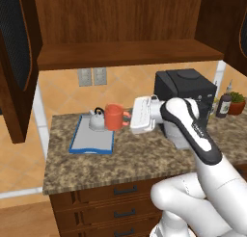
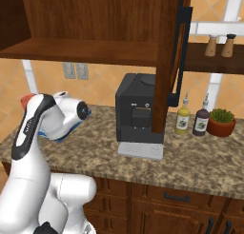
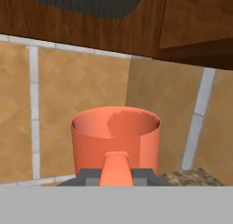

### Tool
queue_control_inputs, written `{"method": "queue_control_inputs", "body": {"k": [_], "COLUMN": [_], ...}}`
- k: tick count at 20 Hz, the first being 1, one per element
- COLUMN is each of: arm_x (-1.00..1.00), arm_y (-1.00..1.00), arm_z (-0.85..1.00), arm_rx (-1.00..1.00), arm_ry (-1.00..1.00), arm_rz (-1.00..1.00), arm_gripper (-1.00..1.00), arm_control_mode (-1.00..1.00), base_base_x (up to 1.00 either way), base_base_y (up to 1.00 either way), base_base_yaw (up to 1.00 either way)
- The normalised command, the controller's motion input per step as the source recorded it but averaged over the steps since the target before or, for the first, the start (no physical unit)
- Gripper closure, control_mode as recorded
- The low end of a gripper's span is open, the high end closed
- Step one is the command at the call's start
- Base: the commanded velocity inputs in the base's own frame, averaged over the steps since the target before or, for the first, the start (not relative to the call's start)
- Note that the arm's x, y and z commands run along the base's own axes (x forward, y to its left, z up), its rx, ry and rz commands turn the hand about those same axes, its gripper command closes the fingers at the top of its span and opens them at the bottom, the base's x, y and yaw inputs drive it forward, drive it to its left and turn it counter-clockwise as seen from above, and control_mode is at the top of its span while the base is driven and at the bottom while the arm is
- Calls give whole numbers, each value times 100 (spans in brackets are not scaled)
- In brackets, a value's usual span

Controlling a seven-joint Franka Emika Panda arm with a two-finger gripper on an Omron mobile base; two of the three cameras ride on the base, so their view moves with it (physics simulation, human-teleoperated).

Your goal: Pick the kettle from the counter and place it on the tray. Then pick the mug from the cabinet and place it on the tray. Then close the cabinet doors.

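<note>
The orange-red mug [image 1: 115, 116] stands upright over the far right corner of the blue-rimmed tray [image 1: 87, 143]. I cannot tell whether it rests on the tray or hangs just above it. My gripper [image 1: 129, 116] is shut on the mug's loop handle from the right. In the hand view the mug [image 3: 116, 135] is close ahead, its handle between my gripper's [image 3: 114, 175] dark fingertips [image 3: 89, 175]. The silver-grey kettle [image 1: 98, 120] sits at the tray's far end, just left of the mug. Both cabinet doors are open: left door [image 1: 17, 62], right door [image 2: 167, 62]. The cabinet shelf [image 1: 125, 53] is bare.
A black coffee machine [image 1: 185, 94] stands on the granite counter [image 1: 120, 161] right behind my arm. Two bottles [image 2: 182, 120] and a potted plant [image 2: 221, 122] sit further right. Wall outlets [image 1: 91, 77] are on the tiled backsplash. Drawers [image 1: 124, 190] lie below the counter edge.
</note>
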Motion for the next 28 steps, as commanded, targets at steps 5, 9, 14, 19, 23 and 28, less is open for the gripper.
{"method": "queue_control_inputs", "body": {"k": [5, 9, 14, 19, 23, 28], "arm_x": [33, 59, 63, 65, 57, 49], "arm_y": [2, 2, 5, 4, 14, 35], "arm_z": [-64, -56, -49, -45, -44, -47], "arm_rx": [-4, 0, 0, 0, 0, 0], "arm_ry": [0, 0, 0, 1, 0, 0], "arm_rz": [12, 12, 14, 11, 6, 2], "arm_gripper": [100, 100, 100, 100, 100, 100], "arm_control_mode": [-100, -100, -100, -100, -100, -100], "base_base_x": [0, 0, 0, 0, 0, 0], "base_base_y": [0, 0, 0, 0, 0, 0], "base_base_yaw": [0, 0, 0, 0, 0, 0]}}
